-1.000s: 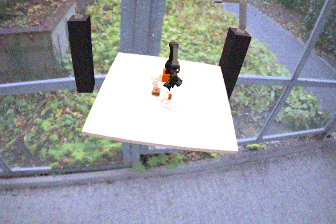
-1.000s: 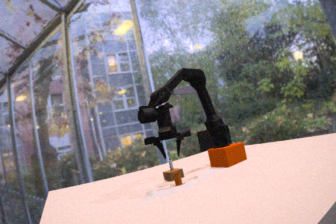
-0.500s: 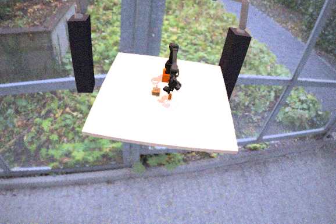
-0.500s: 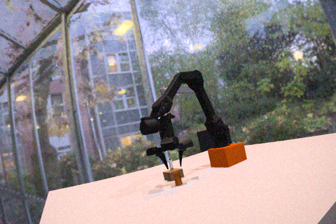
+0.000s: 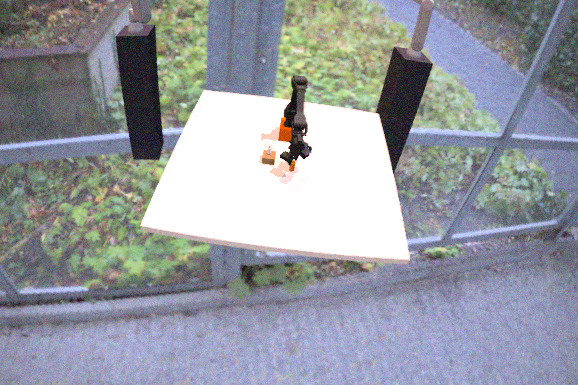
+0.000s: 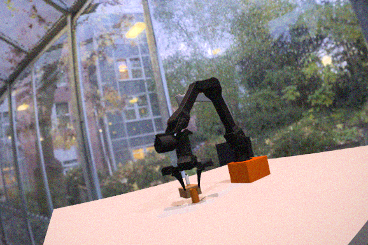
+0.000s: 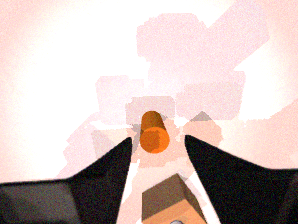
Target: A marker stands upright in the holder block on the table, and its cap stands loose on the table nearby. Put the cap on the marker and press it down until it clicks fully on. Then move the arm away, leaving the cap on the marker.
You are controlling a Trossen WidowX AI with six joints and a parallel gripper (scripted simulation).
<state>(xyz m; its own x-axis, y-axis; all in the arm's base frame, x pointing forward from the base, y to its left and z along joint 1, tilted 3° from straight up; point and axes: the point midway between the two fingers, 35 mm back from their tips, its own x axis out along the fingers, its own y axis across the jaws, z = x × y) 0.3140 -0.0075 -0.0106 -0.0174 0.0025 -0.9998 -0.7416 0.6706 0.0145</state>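
Note:
The orange cap [image 5: 292,166] [image 6: 195,196] [image 7: 154,139] stands upright and loose on the table. The brown holder block [image 5: 268,158] [image 6: 183,193] [image 7: 162,196] sits close to it. The pale marker [image 5: 269,150] [image 6: 187,179] stands upright in the block; only its tip shows at the bottom edge of the wrist view. My gripper [image 5: 295,157] [image 6: 191,188] [image 7: 158,140] is open and points down over the cap. In the wrist view the fingertips lie on either side of the cap, with gaps at both sides. I cannot tell whether they reach below its top.
The arm's orange base block [image 5: 285,130] [image 6: 248,170] stands behind, on the white table [image 5: 345,201] [image 6: 286,204]. Two black pillars [image 5: 140,96] [image 5: 404,96] with pale arms on top stand beyond the table's left and right edges in the top view.

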